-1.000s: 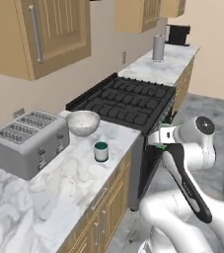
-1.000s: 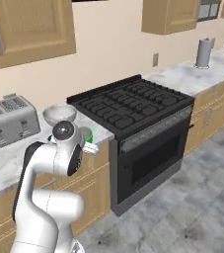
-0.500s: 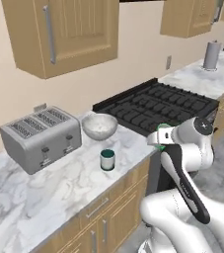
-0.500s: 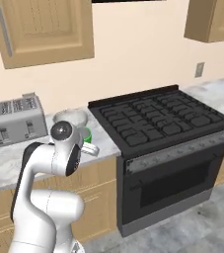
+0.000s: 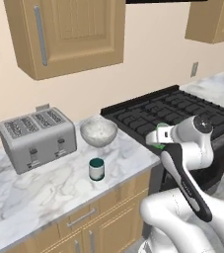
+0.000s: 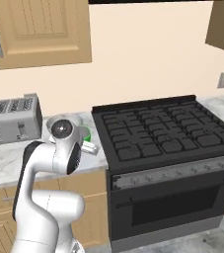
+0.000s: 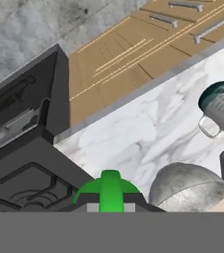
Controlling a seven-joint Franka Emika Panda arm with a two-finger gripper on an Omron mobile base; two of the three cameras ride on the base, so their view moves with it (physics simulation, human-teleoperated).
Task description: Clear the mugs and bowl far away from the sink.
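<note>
At the bottom centre of the hand view, the gripper [image 7: 109, 206] is pinched on the bright green mug [image 7: 108, 190], which it holds up over the edge where the stove [image 7: 24, 163] meets the marble counter [image 7: 148, 128]. In the left base view this green mug [image 5: 159, 137] shows at the arm's wrist, right of centre, lifted above the counter's right end. The dark teal mug [image 5: 97, 169] stands alone on the counter [image 5: 39, 192] at lower centre. Behind it, nearer the wall, the speckled bowl [image 5: 98, 132] sits just right of the grey toaster [image 5: 37, 138]. The black stove [image 5: 172, 111] fills the right side.
</note>
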